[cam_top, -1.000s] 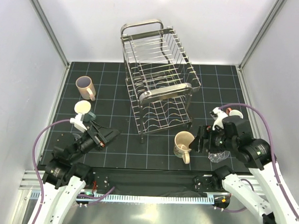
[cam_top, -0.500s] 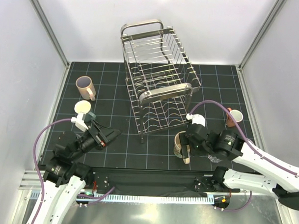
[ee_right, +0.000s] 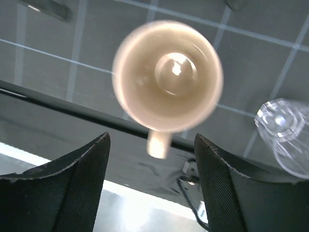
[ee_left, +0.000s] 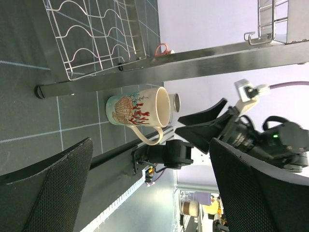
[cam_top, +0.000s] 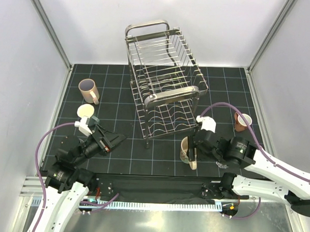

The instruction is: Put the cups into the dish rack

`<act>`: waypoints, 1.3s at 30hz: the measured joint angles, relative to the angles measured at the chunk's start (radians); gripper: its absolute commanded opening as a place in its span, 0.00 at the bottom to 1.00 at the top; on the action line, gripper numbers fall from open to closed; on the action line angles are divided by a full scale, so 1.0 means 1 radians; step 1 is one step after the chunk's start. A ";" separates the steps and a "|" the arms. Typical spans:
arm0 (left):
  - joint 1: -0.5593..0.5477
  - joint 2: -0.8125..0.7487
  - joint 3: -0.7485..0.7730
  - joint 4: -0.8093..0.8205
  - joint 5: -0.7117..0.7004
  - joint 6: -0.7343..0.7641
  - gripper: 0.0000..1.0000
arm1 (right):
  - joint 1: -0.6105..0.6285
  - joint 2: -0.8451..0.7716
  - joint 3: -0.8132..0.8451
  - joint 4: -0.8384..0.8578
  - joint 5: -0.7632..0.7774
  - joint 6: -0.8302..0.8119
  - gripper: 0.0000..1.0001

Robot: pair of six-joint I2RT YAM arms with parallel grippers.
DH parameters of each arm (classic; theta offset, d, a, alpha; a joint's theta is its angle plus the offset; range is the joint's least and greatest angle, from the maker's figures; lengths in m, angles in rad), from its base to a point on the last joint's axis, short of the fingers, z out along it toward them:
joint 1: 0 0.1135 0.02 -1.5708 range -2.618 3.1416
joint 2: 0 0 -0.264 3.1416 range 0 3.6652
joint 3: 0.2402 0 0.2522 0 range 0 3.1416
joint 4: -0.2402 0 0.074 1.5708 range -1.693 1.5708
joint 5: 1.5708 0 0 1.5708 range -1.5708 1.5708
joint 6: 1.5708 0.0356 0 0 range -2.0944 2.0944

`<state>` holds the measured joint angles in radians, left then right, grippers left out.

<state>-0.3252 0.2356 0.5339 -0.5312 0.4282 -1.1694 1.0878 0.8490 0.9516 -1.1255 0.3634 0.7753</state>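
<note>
One cream mug [ee_right: 166, 77] upright on the desk [cam_top: 115, 84], just beside the near end of the dish rack [cam_top: 164, 80], right end effector [ee_right: 150, 140] poised directly above it, spread wide and empty, left end effector [ee_left: 150, 141] likewise released, high over the desk, well apart.

The worktop [cam_top: 120, 97] is a black mat ruled with a pale square grid, closed in by plain white panels: a back wall [cam_top: 199, 26] along its far edge, and a left wall [cam_top: 18, 91] and a right wall [cam_top: 296, 75] along its sides. Slanting aluminium posts [cam_top: 48, 28] rise from the two far corners, where the panels meet. Along the near edge runs a plain black strip [cam_top: 157, 183], then a white toothed rail [cam_top: 157, 203] and a brushed steel sheet [cam_top: 156, 225], all under bright, even light that throws only soft shadows.
</note>
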 measured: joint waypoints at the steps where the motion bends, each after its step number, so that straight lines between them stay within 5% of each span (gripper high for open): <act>1: 0.000 0.001 0.000 0.000 0.000 0.000 0.99 | 0.003 0.018 0.023 0.013 0.002 -0.006 0.70; 8: 0.000 0.000 -0.007 -0.001 0.002 -0.001 0.99 | 0.017 0.138 0.073 0.140 0.001 -0.017 0.59; 21: 0.000 -0.015 -0.013 -0.001 0.015 -0.012 0.98 | 0.032 0.185 -0.096 0.315 0.048 0.014 0.48; 31: 0.000 -0.027 -0.022 -0.002 0.021 -0.028 0.96 | 0.032 0.280 -0.139 0.362 0.103 0.045 0.23; 39: 0.000 -0.034 -0.023 0.000 0.039 -0.031 0.96 | 0.032 0.203 -0.195 0.392 0.134 0.063 0.04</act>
<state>-0.3252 0.2020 0.5110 -0.5308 0.4675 -1.1999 1.1194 1.0523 0.7563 -0.7334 0.4973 0.8383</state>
